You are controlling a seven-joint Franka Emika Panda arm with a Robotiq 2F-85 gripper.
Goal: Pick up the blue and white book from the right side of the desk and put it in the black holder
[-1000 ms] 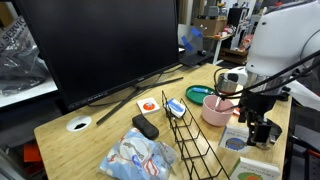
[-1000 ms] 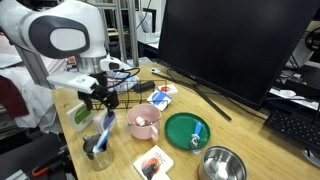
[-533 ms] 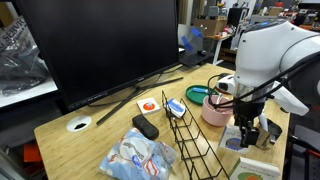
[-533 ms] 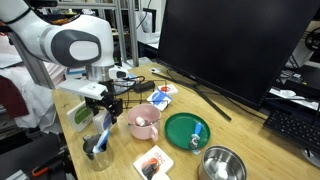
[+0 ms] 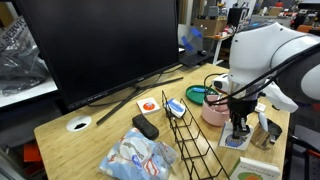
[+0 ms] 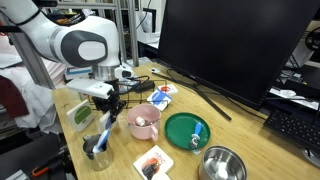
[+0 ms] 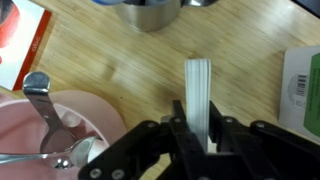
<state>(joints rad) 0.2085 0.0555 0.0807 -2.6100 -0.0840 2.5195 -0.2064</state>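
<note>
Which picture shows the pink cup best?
An exterior view: the whole pink cup shows, with nothing in front. In an exterior view the arm covers the cup's side. The wrist view catches only part of the cup.

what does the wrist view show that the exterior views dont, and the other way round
Only the wrist view: the white page edge of the blue and white book, closely flanked by the tool. Only an exterior view: the black holder and the monitor. Both: the book itself, the pink bowl and the desk.
</note>
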